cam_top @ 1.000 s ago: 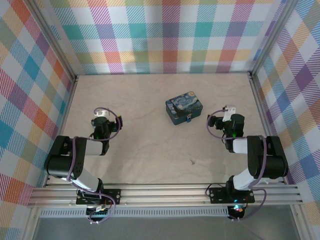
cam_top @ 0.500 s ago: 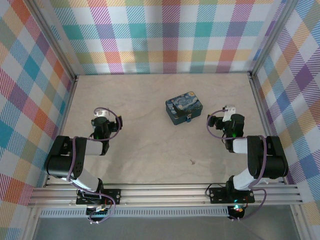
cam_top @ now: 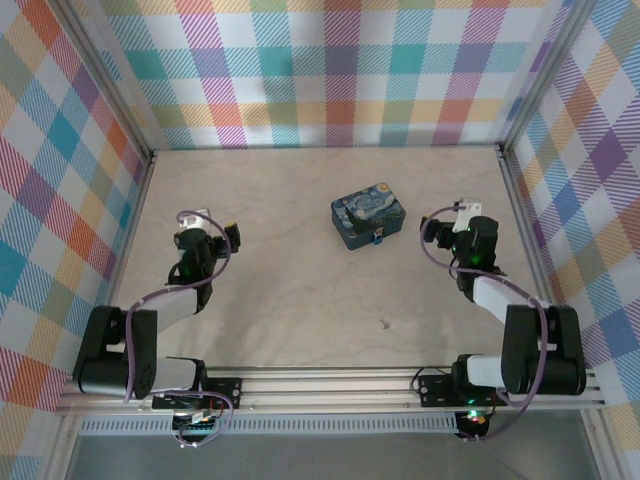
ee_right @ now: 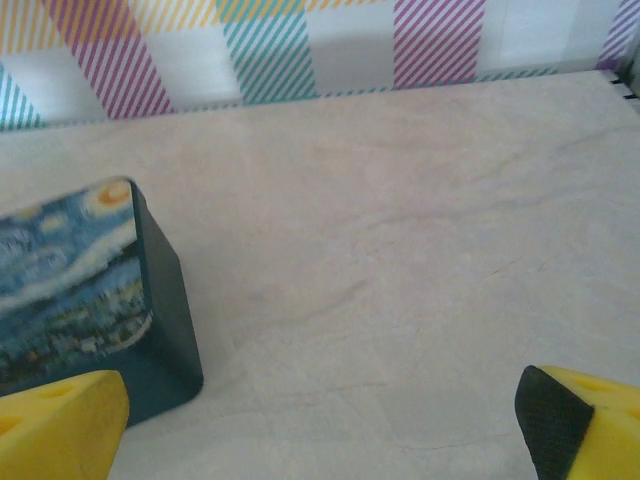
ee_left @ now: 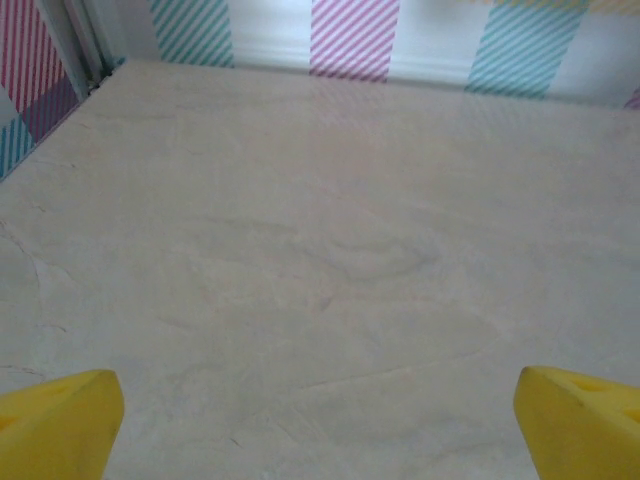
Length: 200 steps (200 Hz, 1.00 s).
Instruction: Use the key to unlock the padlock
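1. From above: the tin (cam_top: 368, 219) sits on the table (cam_top: 280, 190). The padlock (cam_top: 378, 238) is a tiny blue thing touching the near side of the tin, and it looks hooked on there. The key (cam_top: 385, 322) is a tiny dark speck lying flat on the table. It is nearer to the arms than the tin is, and well apart from it. The left gripper (cam_top: 206, 232) is far to the left of the tin. The right gripper (cam_top: 450, 226) is near the tin, on its right side. Neither one holds anything.

2. Left wrist: the two yellow fingertips (ee_left: 58, 420) sit in the bottom corners, spread wide. There is bare table between them.

3. Right wrist: these yellow fingertips (ee_right: 60, 420) are spread wide too. A corner of the tin is close to the left one.

4. I think the key is very light, thin and hard. It lies flat, so it may slide away when pushed. The best place to pinch it is likely its wide end, so the thin end stays free for the lock.

5. I think the padlock is small and hard, and it may wobble on the tin. Holding its blue body would likely keep it steady.
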{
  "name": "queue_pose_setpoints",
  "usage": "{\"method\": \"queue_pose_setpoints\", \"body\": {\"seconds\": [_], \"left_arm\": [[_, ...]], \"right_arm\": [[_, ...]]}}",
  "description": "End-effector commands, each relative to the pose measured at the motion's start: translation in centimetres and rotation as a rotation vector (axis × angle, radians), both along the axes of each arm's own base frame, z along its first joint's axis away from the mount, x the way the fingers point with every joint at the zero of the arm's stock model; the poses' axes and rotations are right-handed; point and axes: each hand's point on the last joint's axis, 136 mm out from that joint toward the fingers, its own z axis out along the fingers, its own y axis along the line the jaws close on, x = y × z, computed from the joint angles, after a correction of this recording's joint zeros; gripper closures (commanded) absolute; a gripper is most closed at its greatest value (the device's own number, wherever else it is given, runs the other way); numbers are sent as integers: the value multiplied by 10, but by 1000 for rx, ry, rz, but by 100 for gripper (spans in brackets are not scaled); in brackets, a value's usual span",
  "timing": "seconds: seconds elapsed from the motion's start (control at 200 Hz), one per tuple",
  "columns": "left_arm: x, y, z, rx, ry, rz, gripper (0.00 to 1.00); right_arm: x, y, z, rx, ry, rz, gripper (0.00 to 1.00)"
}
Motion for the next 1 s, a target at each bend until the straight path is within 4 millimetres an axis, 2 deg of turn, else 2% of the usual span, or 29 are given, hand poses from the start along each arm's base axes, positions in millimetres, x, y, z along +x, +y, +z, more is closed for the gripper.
{"method": "queue_pose_setpoints", "body": {"seconds": [0.0,0.085,0.24,0.34,0.55,0.78,0.89,0.995], "left_arm": [[-2,4,18,-106,22,60,0],[-4,2,26,-238,98,120,0],[-7,-30,33,-440,185,36,0],[-13,-49,35,-516,207,-12,0],[-33,-103,37,-536,253,-146,0],[-55,-157,41,-572,279,-283,0],[-62,-177,37,-589,291,-322,0],[-63,-188,32,-587,298,-338,0]], "right_arm": [[-10,-5,2,101,125,-88,0],[-19,-5,8,188,213,-139,0],[-42,9,12,372,357,-172,0],[-62,21,6,456,458,-185,0],[-115,53,-15,417,671,-176,0],[-168,88,-35,422,835,-140,8],[-189,101,-44,392,913,-120,13],[-206,111,-53,347,975,-99,17]]}}
